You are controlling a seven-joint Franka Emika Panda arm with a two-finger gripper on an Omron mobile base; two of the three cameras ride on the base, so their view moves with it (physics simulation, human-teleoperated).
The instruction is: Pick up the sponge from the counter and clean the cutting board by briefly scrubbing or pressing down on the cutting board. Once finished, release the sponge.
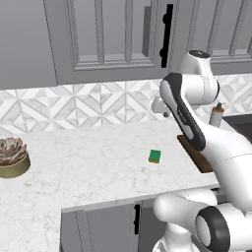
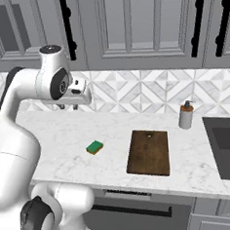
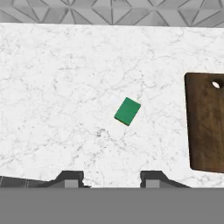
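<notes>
The gripper (image 3: pixel 105 177) is hovering high with fingers spread, carrying nothing. Beyond it the sponge (image 3: pixel 127 111) is lying askew on the counter (image 3: pixel 52 87), left of the cutting board (image 3: pixel 205 124); likely light and squashy, best pinched across its narrow sides

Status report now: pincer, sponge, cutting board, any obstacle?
Pincer open, high above counter, empty. Sponge lies free on counter, apart from cutting board. Nothing between pincer and sponge.

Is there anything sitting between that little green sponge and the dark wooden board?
Nothing: between the sponge and the cutting board lies only bare white counter. The right base view and the hand view both show that gap.
</notes>
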